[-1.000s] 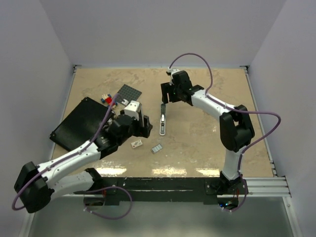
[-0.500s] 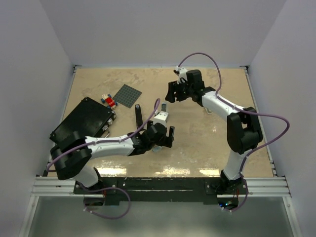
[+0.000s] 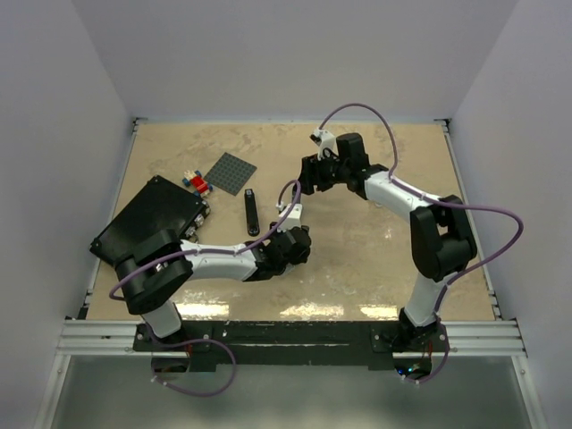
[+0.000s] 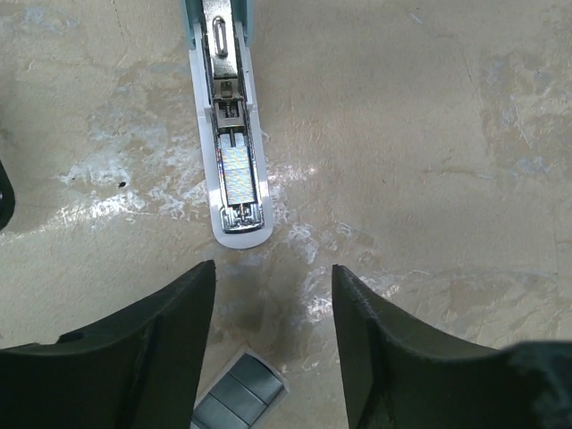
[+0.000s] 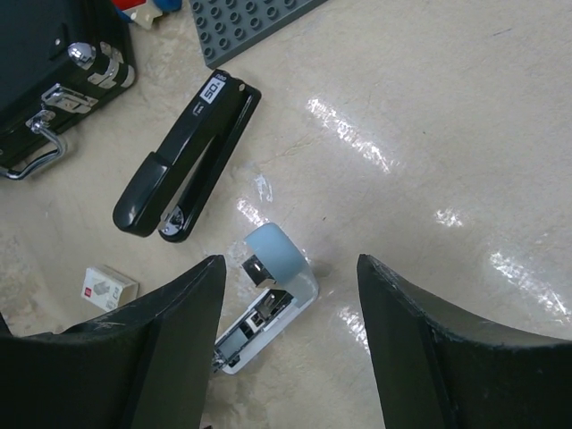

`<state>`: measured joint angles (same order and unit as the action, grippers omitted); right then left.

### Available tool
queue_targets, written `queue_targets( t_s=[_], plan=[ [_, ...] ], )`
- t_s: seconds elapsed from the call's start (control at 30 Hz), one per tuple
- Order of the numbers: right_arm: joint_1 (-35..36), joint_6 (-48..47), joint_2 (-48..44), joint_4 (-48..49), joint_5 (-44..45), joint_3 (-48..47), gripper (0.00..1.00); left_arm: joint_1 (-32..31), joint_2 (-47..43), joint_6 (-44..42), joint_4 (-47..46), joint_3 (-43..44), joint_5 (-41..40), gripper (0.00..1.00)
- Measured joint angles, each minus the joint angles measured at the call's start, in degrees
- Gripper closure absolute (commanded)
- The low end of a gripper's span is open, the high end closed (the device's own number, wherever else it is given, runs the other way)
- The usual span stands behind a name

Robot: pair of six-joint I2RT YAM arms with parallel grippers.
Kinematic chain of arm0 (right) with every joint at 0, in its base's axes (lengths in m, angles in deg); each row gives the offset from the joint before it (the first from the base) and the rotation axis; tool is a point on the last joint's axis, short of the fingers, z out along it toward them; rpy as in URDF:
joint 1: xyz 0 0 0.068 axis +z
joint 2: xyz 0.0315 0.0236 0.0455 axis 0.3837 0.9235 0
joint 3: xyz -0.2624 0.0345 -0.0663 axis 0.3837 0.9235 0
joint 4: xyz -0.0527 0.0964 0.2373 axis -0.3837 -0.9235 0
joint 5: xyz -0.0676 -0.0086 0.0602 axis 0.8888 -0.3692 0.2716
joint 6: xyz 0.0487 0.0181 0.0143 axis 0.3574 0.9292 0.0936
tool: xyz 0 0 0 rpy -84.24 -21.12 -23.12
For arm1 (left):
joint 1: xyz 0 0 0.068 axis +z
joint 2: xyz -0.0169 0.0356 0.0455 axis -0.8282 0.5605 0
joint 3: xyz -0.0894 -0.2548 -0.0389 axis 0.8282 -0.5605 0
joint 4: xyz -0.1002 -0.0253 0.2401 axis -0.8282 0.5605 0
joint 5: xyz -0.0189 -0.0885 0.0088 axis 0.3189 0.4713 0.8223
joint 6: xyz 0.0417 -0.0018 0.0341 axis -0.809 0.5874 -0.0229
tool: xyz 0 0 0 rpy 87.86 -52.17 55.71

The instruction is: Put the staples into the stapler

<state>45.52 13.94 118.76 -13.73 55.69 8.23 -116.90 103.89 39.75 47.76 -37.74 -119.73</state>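
Observation:
The light blue and white stapler lies open on the table, its blue top swung up and its metal channel bare. A pale ribbed strip sits in that channel near the front end. The staples, a flat grey ribbed block, lie on the table low between my left gripper's fingers, nearer the left one. My left gripper is open, just short of the stapler's front end. My right gripper hangs open above the hinged end, holding nothing. In the top view my left wrist hides the stapler.
A black stapler lies left of the blue one. A small white box sits beside it. A black case is at the left, with a grey studded plate and small coloured bricks behind it.
My left arm swung right from beside the black case to the staples, and its jaws narrowed. The right gripper shifted slightly over the stapler's hinge end.

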Motion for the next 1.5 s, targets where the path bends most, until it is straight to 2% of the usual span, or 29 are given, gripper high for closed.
queue_targets(
  t_s=[0.1, 0.17, 0.4, 0.43, 0.53, 0.67, 0.77, 0.87, 0.9, 0.97, 1.0, 1.13, 1.3, 1.5],
  plan=[
    [0.00, 0.02, 0.02, 0.55, -1.05, 0.83, 0.36, 0.68, 1.75, -0.50, -1.55, -0.09, 0.22, 0.55],
    [0.00, 0.04, 0.02, 0.92, -1.49, 1.44, 0.37, 1.38, 2.62, -1.03, -2.71, -0.39, 0.31, 0.66],
    [0.00, 0.26, 0.17, 1.57, -2.97, 2.10, 0.41, 3.34, 3.37, -4.24, -7.30, -2.99, 1.25, 0.80],
    [0.00, 0.31, 0.31, 1.73, -3.32, 2.10, 0.42, 3.52, 3.34, -4.70, -8.09, -3.37, 1.51, 0.85],
    [0.00, 0.39, 0.81, 2.43, -4.42, 2.10, 0.44, 3.76, 3.28, -6.60, -10.69, -4.81, 2.29, 0.92],
    [0.00, 0.46, 1.42, 3.04, -6.14, 2.10, 0.49, 4.24, 3.23, -8.55, -12.76, -6.12, 3.32, 0.94],
    [0.00, 0.48, 1.53, 3.34, -7.54, 2.10, 0.49, 4.72, 2.97, -9.73, -13.81, -6.75, 3.96, 0.93],
    [0.02, 0.50, 1.53, 3.82, -8.22, 2.10, 0.48, 5.11, 2.69, -10.27, -14.49, -7.32, 4.48, 0.77],
    [0.02, 0.61, 1.53, 3.89, -8.17, 2.10, 0.48, 5.11, 2.45, -10.38, -14.62, -7.50, 4.72, 0.67],
    [0.00, 0.94, 1.53, 4.33, -7.93, 2.10, 0.46, 5.16, 2.08, -10.36, -14.82, -7.72, 5.05, 0.56],
    [0.00, 1.16, 1.53, 4.72, -7.80, 2.19, 0.46, 5.16, 1.81, -9.97, -14.91, -7.82, 5.29, 0.47],
    [0.00, 1.84, 1.51, 5.57, -6.32, 2.71, 0.44, 5.16, 1.31, -8.83, -15.54, -7.93, 5.73, 0.33],
    [0.00, 1.99, 1.46, 5.68, -4.37, 2.95, 0.44, 5.16, 1.31, -7.78, -15.69, -7.82, 5.90, 0.30],
    [0.00, 2.32, 1.14, 5.86, -3.78, 2.95, 0.44, 5.16, 3.78, -6.88, -15.32, -4.24, 4.90, 0.52]
  ],
)
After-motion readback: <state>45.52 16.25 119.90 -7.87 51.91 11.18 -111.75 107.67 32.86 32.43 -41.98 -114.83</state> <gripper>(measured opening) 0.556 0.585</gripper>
